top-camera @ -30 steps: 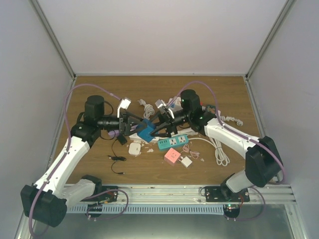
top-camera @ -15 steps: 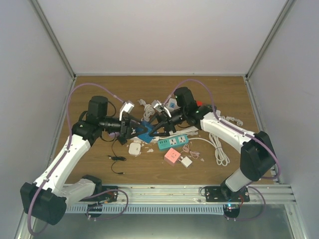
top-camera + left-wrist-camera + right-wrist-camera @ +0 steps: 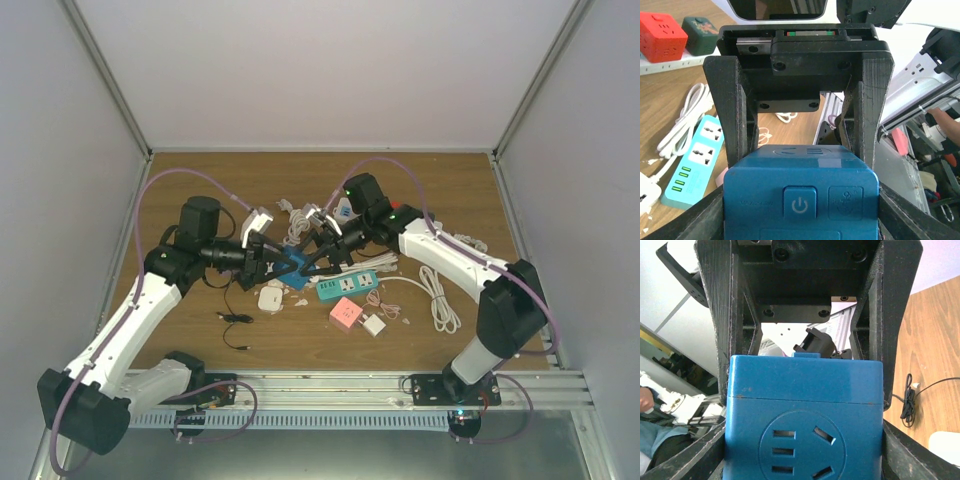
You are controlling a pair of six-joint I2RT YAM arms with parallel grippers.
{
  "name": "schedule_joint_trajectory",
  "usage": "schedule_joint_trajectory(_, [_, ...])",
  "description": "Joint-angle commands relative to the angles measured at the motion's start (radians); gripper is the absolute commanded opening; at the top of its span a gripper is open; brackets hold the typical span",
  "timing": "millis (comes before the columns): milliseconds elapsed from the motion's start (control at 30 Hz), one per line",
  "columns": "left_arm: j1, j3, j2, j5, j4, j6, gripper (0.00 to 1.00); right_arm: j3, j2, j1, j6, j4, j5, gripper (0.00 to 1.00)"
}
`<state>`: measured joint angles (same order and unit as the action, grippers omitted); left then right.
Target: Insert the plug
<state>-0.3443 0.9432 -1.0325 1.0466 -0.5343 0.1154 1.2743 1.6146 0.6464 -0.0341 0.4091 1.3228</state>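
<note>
Cube point(image 3: 292, 268) is mid-frame in the top view and looks lifted off the surface point(image 3: 200, 180), with both arms on it. Right pincer point(image 3: 805, 370) is clamped on its sides, socket face pointing back at that wrist. Left pincer point(image 3: 800, 150): fingers flush on both sides, no gap visible, so clamped too, button face toward it. No plug in either pincer. White adapter point(image 3: 270, 297) and black cable point(image 3: 235, 318) lie lower left of the cube, can't tell which is meant.

Risks:
- Two arms on one rigid box: any motion mismatch twists it or pops it out of the smooth-sided grips.
- Socket face sits in the right pincer's throat, so a plug has no path in.
- When one lets go, the cube may swing and drop into the clutter.
</note>
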Motion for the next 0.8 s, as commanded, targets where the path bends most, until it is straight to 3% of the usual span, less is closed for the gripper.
schedule_joint_trajectory(0, [-0.045,0.016,0.005,0.087,-0.05,-0.022,0.59,0.045,0.023,-0.011,-0.026,0.021,-0.098,0.53])
schedule_joint_trajectory(67, [-0.048,0.018,0.005,0.081,-0.051,-0.023,0.52,0.045,0.018,-0.011,-0.024,0.025,-0.112,0.54])
schedule_joint_trajectory(167, [-0.047,0.022,0.005,0.032,-0.047,-0.015,0.47,0.027,-0.008,-0.014,-0.002,-0.003,-0.183,0.7])
schedule_joint_trajectory(267, [-0.042,0.015,0.007,-0.11,-0.035,0.013,0.46,-0.03,-0.049,-0.042,0.099,-0.079,-0.261,0.86])
schedule_joint_trajectory(333, [-0.031,-0.006,0.013,-0.241,-0.015,0.05,0.48,-0.075,-0.076,-0.079,0.155,-0.124,-0.279,0.91])
schedule_joint_trajectory(467, [-0.011,-0.028,0.012,-0.605,-0.002,0.166,0.47,-0.178,-0.155,-0.137,0.266,-0.191,-0.454,0.93])
schedule_joint_trajectory(567, [-0.012,-0.043,0.01,-0.854,0.004,0.258,0.47,-0.233,-0.213,-0.143,0.367,-0.211,-0.707,0.92])
schedule_joint_trajectory(667, [-0.012,-0.057,-0.011,-1.047,0.016,0.327,0.45,-0.286,-0.252,-0.141,0.497,-0.216,-0.905,0.89])
schedule_joint_trajectory(767, [-0.011,-0.034,-0.107,-1.158,-0.013,0.372,0.35,-0.356,-0.298,-0.139,0.609,-0.244,-1.004,0.88])
